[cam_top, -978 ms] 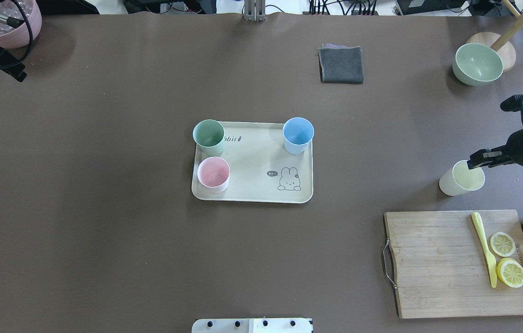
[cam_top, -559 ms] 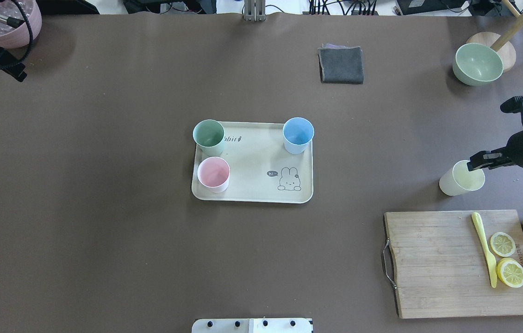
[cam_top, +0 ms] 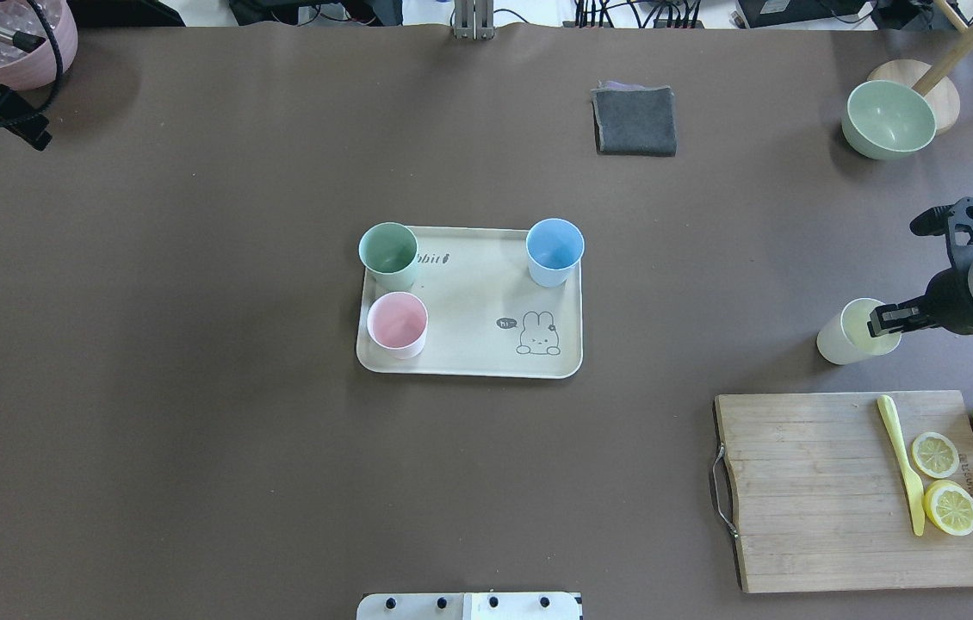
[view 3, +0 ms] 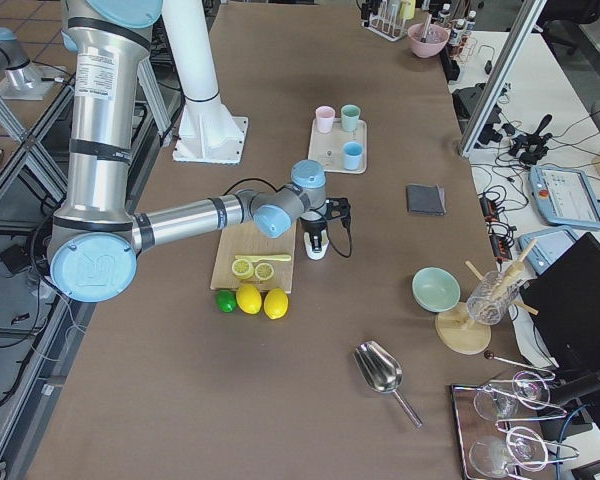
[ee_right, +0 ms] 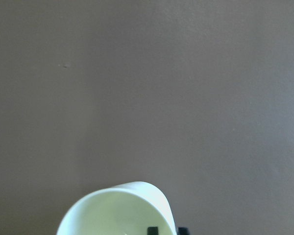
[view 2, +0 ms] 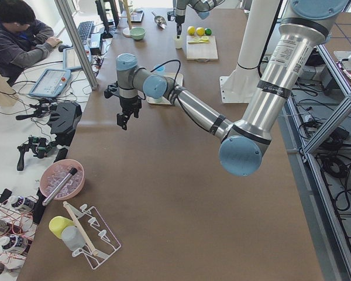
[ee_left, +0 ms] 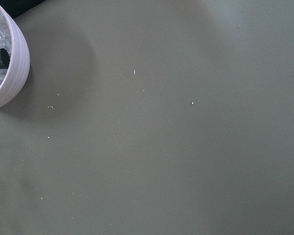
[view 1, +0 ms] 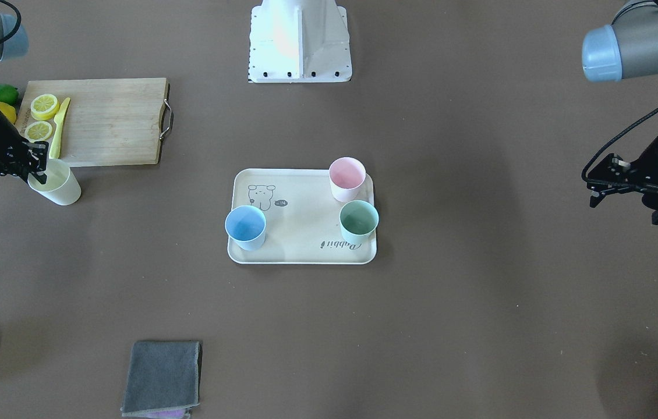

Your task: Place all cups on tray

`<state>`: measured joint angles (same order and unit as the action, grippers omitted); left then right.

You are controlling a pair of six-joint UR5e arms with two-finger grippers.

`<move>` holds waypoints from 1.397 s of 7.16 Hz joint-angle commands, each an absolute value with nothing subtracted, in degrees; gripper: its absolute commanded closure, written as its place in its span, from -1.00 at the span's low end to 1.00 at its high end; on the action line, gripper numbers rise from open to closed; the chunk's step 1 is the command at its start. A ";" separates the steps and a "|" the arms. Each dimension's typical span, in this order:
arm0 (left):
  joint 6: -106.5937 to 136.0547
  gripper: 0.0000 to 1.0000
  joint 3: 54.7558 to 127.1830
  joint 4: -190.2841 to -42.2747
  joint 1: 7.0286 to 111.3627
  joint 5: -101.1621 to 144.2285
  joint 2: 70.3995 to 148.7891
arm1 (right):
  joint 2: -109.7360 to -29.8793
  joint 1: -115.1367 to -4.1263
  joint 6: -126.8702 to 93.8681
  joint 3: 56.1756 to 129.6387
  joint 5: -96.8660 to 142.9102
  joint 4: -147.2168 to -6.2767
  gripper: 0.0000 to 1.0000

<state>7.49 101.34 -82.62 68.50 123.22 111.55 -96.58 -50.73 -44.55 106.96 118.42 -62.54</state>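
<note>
- Cream rectangular tray [cam_top: 469, 357] with rounded corners and a raised rim lies mid-table in the overhead view. The mint green plastic cup [cam_top: 388, 256] stands in its far left corner. The pink plastic cup [cam_top: 398, 325] is just nearer along the left rim, and the light blue plastic cup [cam_top: 554, 251] is in the far right corner. The tray's middle and its near right part, with the rabbit print, are uncovered.
- Same view: the pastel yellow plastic cup [cam_top: 844, 343] stands upright on the brown table cover [cam_top: 194, 430], off the tray and well to its right. It is just beyond the far edge of the wooden cutting board [cam_top: 805, 491]. A bare stretch of cover runs from this cup to the tray's right rim. The right gripper [cam_top: 881, 320] is at the cup's right rim.
- Front-facing view: the left gripper [view 1: 592, 193] hangs at the robot's left end of the table, well apart from the tray. Its fingers are spread and hold nothing.
- Left side view: the near arm's gripper points down over bare cover, between the tray and a pink ribbed bowl [view 2: 61, 178].
- Right side view: the yellow cup stands just beside the board, under the near arm's gripper.
- Left wrist view: the pink bowl sits at the left edge; the rest is brown cover.
- Right wrist view: the yellow cup's rim fills the bottom edge. One dark fingertip [ee_right: 152, 230] is inside the rim, clear of the wall, and the other is just outside. The jaws are spread astride the wall, not pinching it.
</note>
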 commanded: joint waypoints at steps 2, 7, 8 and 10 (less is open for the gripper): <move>7.56 -0.96 101.08 -82.62 68.47 123.22 111.62 | -82.77 -49.06 -52.95 107.93 119.97 -73.16 1.00; 7.82 -0.96 100.55 -82.70 68.47 123.31 111.62 | -60.65 -30.17 -74.09 107.93 106.63 -89.91 1.00; 7.82 -0.96 100.55 -82.71 68.38 123.22 111.62 | -59.60 -29.71 -74.09 107.06 106.18 -89.65 1.00; 7.82 -0.96 100.55 -82.71 68.47 123.31 111.62 | -57.66 -30.40 -74.00 105.03 105.56 -89.47 1.00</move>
